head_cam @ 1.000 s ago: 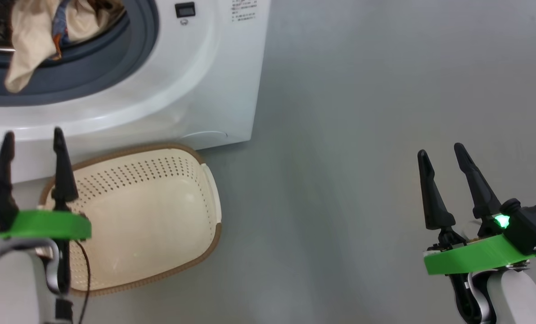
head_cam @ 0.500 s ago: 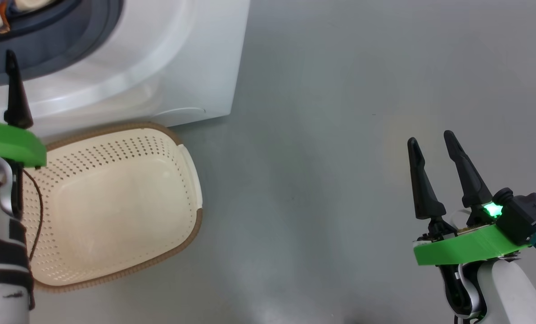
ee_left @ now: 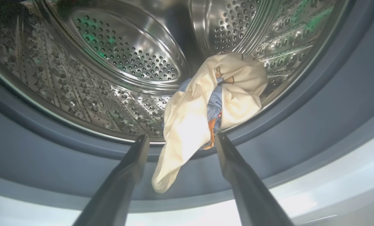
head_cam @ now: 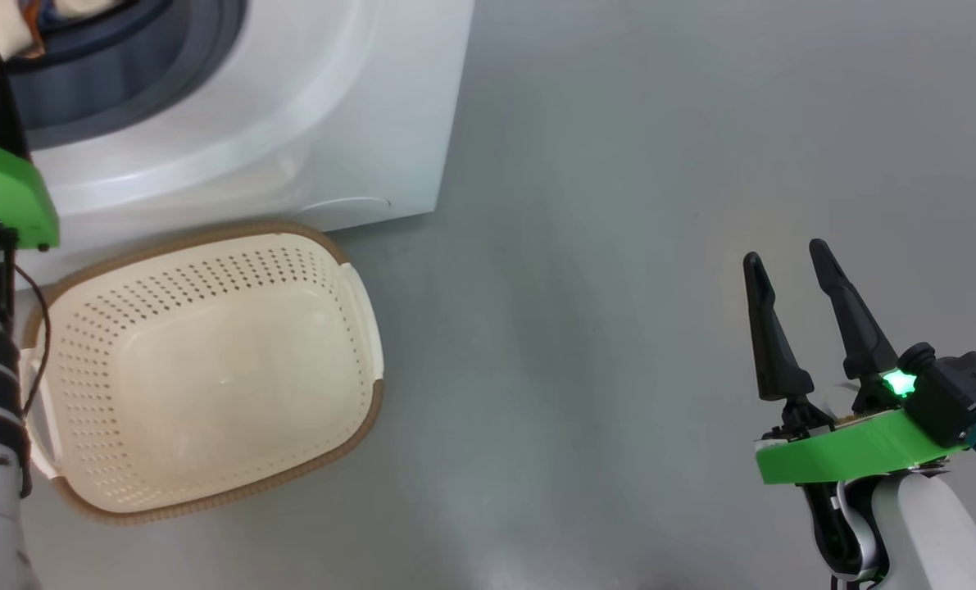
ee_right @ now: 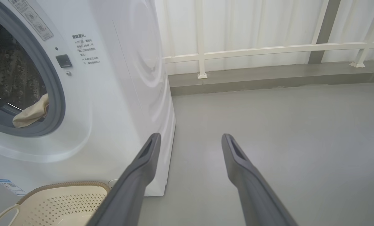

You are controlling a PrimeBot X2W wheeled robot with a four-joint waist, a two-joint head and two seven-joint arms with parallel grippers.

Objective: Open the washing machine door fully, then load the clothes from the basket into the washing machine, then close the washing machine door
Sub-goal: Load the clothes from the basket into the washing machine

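Observation:
The washing machine [head_cam: 356,106] stands at the head view's upper left, its steel drum [ee_left: 117,62] uncovered; the washing machine door is out of view. A bundle of cream, blue and orange clothes [ee_left: 230,84] lies at the drum's mouth, with a cream tail drooping over the grey rubber ring [ee_left: 300,131]. My left gripper [ee_left: 181,137] is open just before that ring, one finger on each side of the tail, gripping nothing. The basket [head_cam: 209,369] sits empty on the floor before the machine. My right gripper [head_cam: 785,251] hangs open over bare floor at the right.
Grey floor [head_cam: 619,246] stretches right of the machine. A white railing [ee_right: 268,50] with pale curtains behind it runs along a low step at the back. The basket's rim [ee_right: 64,185] lies close to the machine's front corner.
The head camera has shifted. My left gripper has moved forward to the rubber ring. The right gripper stays as it was, open.

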